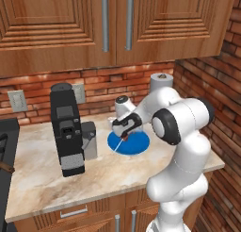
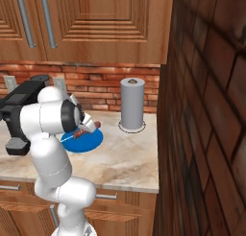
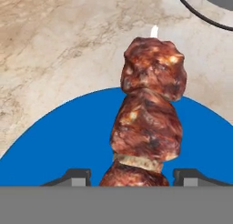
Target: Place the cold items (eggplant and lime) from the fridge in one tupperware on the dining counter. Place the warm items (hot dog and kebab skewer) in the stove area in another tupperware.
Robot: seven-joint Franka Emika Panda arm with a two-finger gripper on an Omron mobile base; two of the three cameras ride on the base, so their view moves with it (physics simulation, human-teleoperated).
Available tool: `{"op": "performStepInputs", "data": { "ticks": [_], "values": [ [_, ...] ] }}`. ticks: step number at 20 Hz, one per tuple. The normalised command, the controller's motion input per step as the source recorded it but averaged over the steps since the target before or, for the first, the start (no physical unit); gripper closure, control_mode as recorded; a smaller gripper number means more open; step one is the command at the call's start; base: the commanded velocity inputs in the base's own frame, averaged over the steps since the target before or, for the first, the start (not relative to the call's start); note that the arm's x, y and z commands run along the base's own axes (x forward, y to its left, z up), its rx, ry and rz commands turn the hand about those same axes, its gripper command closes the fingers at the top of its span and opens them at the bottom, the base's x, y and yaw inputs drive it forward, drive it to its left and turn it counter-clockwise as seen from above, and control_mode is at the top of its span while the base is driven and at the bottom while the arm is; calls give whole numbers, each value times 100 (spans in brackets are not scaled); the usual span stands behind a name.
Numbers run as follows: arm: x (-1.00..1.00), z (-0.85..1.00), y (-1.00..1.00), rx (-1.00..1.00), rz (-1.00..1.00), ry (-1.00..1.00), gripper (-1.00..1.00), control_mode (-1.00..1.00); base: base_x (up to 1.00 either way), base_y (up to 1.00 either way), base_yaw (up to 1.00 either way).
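Note:
A kebab skewer [image 3: 150, 114] with brown meat chunks lies on a round blue plate [image 3: 45, 145] on the marble counter. Its white stick tip pokes out at the far end. My gripper [image 3: 132, 175] is down over the middle of the skewer, one dark fingertip [image 3: 77, 175] on each side of the meat with a narrow gap left. From the base views the hand [image 1: 124, 132] hovers low over the plate [image 1: 136, 144], and the kebab [image 2: 89, 128] shows beside the hand [image 2: 81, 129]. The hot dog, eggplant, lime and tupperware are out of view.
A black coffee machine [image 1: 66, 132] stands left of the plate. A grey paper towel roll [image 2: 132, 105] stands behind it near the brick side wall [image 2: 206, 110]. Wooden cabinets hang overhead. The stove edge [image 1: 4, 151] lies at far left.

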Motion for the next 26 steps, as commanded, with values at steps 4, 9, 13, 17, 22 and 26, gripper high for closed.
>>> {"op": "performStepInputs", "data": {
  "ticks": [4, 9, 13, 17, 22, 26],
  "values": [
    [-57, 4, -34, 5, 0, -29, 100, -100, 0, 0, 0],
    [-64, 37, -29, 9, 0, -25, 100, -100, 0, 0, 0],
    [-49, 85, -3, 13, 0, -7, 100, -100, 0, 0, 0],
    [-39, 99, 0, 13, 0, 0, 100, -100, 0, 0, 0],
    [-41, 96, 0, 10, 0, 0, 100, -100, 0, 0, 0],
    [-49, 73, 0, 4, 0, 0, 100, -100, 0, 0, 0]
  ]
}}
